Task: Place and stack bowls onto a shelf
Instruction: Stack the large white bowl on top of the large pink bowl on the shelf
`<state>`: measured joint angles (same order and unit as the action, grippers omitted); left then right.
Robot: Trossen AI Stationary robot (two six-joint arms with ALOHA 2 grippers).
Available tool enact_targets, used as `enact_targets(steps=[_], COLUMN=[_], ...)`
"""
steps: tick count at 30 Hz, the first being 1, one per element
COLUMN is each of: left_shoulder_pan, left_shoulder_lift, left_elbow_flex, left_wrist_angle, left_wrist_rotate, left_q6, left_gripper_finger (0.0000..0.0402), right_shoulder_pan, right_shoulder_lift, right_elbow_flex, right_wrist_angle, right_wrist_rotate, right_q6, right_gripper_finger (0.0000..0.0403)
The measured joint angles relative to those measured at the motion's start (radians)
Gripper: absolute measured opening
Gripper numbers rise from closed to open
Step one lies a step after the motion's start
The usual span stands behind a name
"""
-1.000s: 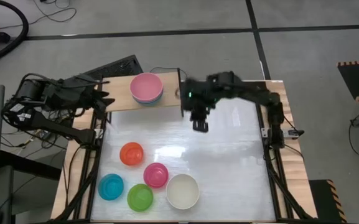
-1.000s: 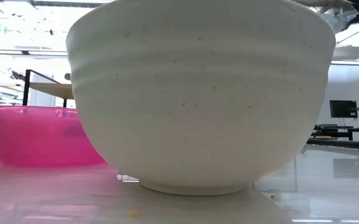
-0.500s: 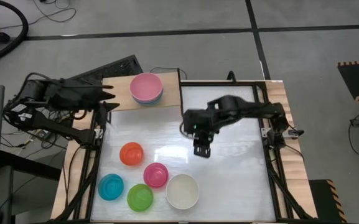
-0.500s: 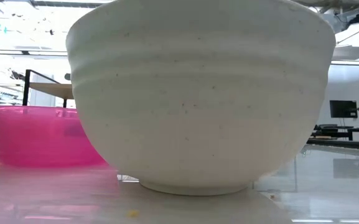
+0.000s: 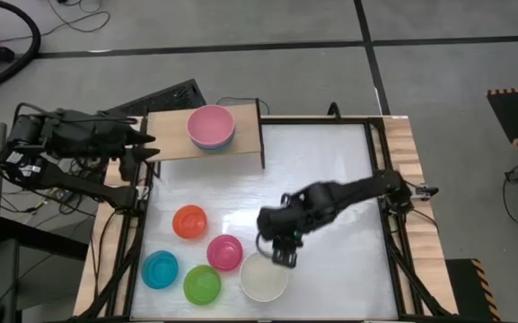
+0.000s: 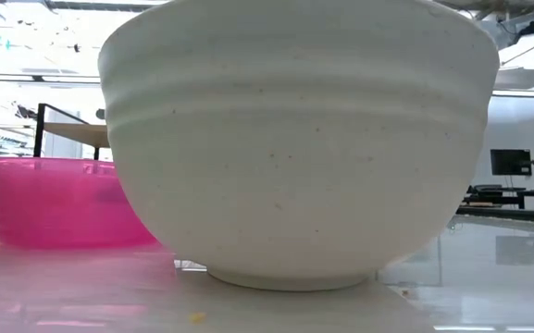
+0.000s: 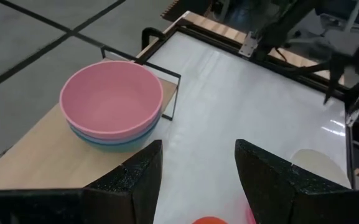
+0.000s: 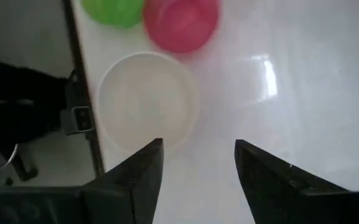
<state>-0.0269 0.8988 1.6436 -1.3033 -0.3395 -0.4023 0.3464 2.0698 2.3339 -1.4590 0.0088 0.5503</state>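
Observation:
A pink bowl point(image 5: 211, 123) sits nested in a blue-grey bowl point(image 7: 114, 138) on the light-wood shelf point(image 5: 173, 142) at the table's far left. Red point(image 5: 189, 221), magenta point(image 5: 225, 252), cyan point(image 5: 160, 269), lime point(image 5: 202, 284) and cream-white point(image 5: 263, 278) bowls rest upright on the white tabletop near its front edge. My right gripper point(image 5: 283, 257) is open and hovers well above the cream-white bowl's far rim; in its wrist view the bowl point(image 8: 145, 102) lies ahead of the spread fingers. My left gripper point(image 5: 148, 148) waits open at the shelf's left end.
The shelf's black legs point(image 5: 262, 144) stand on the far part of the table. The table's middle and right side point(image 5: 330, 179) are bare white surface. In the low view the cream-white bowl point(image 6: 294, 139) fills the picture, with the magenta bowl point(image 6: 63, 199) beside it.
My right gripper has travelled from beside the shelf's right end across the table toward the near edge, ending over the cream-white bowl's far rim. My left gripper has drawn back slightly toward the table's left. No bowl has moved.

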Motion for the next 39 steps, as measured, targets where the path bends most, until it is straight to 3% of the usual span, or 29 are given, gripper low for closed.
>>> enact_targets(steps=[4,9,27,31,37,39], left_shoulder_pan=[0.0,0.0,0.0,0.0,0.0,0.0], left_shoulder_lift=[-0.003,-0.002,-0.003,-0.003,-0.003,-0.003], left_elbow_flex=[0.0,0.0,0.0,0.0,0.0,0.0], left_wrist_angle=[0.0,0.0,-0.007,-0.011,-0.021,-0.021], left_wrist_rotate=[0.002,0.004,0.049,0.07,0.07,0.069], left_q6=[-0.001,-0.021,-0.053,-0.058,-0.056,-0.048], left_gripper_finger=[0.0186,0.0186,0.0186,0.0186,0.0186,0.0186], right_shoulder_pan=[0.012,0.009,-0.006,-0.016,-0.026,-0.027], right_shoulder_lift=[0.054,0.12,0.395,0.406,0.404,0.4], right_elbow_flex=[-0.004,-0.001,-0.003,-0.003,-0.003,0.002], right_wrist_angle=[-0.006,0.039,0.161,0.172,0.148,0.135], right_wrist_rotate=[0.046,0.028,0.012,0.014,-0.002,-0.016], right_q6=[-0.008,-0.028,-0.169,-0.164,-0.153,-0.155], right_gripper_finger=[0.025,0.0267,0.0264,0.0217,0.0039,0.0025])
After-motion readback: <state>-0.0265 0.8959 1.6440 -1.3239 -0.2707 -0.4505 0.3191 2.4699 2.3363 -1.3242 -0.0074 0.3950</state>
